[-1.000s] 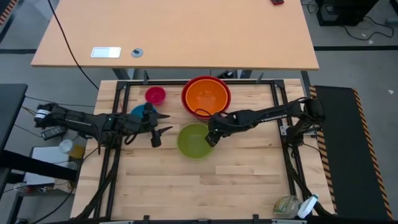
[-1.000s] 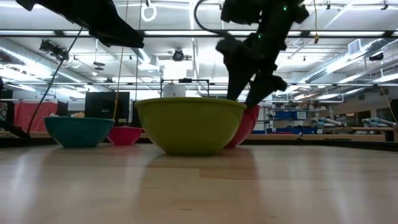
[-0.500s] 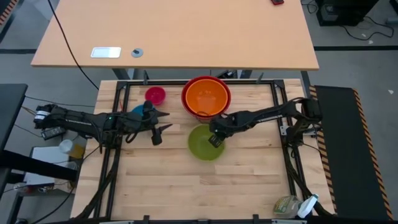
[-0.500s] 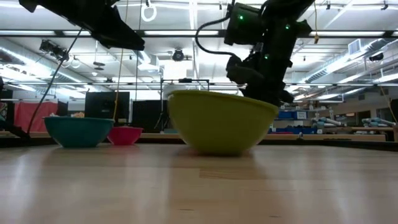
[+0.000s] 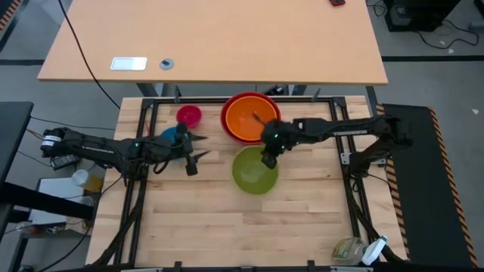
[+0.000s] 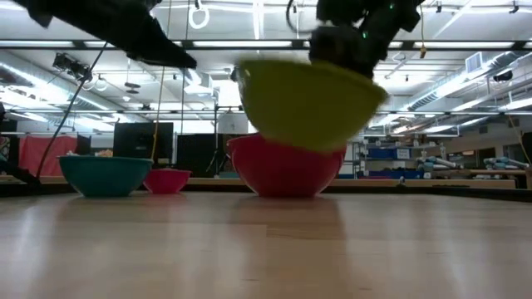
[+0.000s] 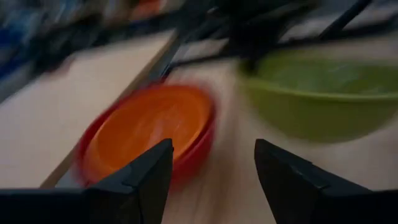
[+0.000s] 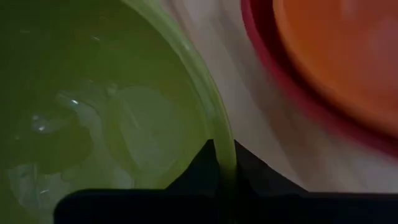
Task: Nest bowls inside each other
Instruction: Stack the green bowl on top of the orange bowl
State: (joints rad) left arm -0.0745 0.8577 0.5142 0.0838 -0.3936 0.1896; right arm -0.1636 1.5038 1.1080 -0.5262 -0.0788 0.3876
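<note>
The lime green bowl (image 5: pixel 253 175) hangs tilted above the table, with my right gripper (image 5: pixel 267 158) shut on its rim; the low view shows this green bowl (image 6: pixel 307 100) clear of the wood. Just beyond it the orange bowl (image 5: pixel 252 117) sits nested in the red bowl (image 6: pixel 287 169), which rests on its base. The small magenta bowl (image 5: pixel 189 115) and the blue bowl (image 5: pixel 168 136) stand on the table at the far left. My left gripper (image 5: pixel 201 148) hovers open beside the blue bowl, pointing toward the red bowl. My right gripper holds the green bowl by its rim (image 8: pixel 222 146), on the side nearest the red bowl. One finger is inside the bowl and one outside, pinching the wall. The fingers slant down from the table's far right. The bowl is lifted clear and tilted.
A black frame (image 5: pixel 151 113) runs round the wooden table top. A light wooden desk (image 5: pixel 227 45) stands past the far edge. A plastic bottle (image 5: pixel 352 249) lies at the near right corner. The near half of the table is bare wood.
My right gripper has taken hold of the green bowl's rim, slid the bowl toward the table's right, then lifted it clear and tilted it, close in front of the red bowl.
</note>
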